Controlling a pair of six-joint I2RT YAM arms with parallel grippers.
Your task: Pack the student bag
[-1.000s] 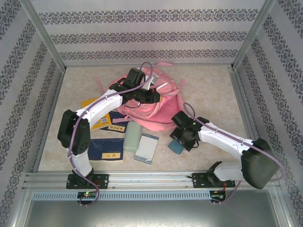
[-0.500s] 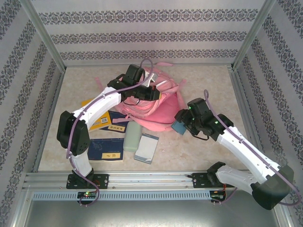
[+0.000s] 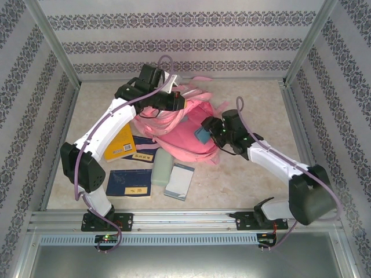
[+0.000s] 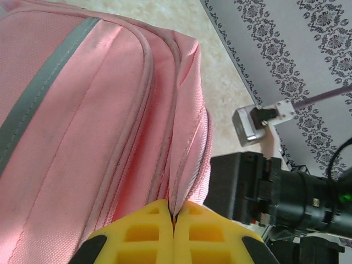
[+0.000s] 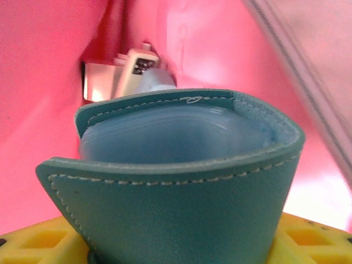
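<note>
One pale, marbled table (image 3: 261,104) carries the whole scene. At its far middle lies the pink student bag (image 3: 182,130), by far the biggest item on it, slumped with straps trailing towards the back wall. The left gripper (image 3: 179,103) reaches over the bag's upper edge, its yellow fingers (image 4: 148,234) pinched together on a fold of pink fabric beside a seam. The right gripper (image 3: 206,128) sits at the bag's right side, clamped around a teal wallet (image 5: 176,187) with white stitching, pink fabric close around it. In front of the bag, to the left, lie a yellow book (image 3: 120,142), a dark blue book (image 3: 130,182), a pale green case (image 3: 162,167) and, just beside the case, a small blue-and-white notebook (image 3: 179,180).
</note>
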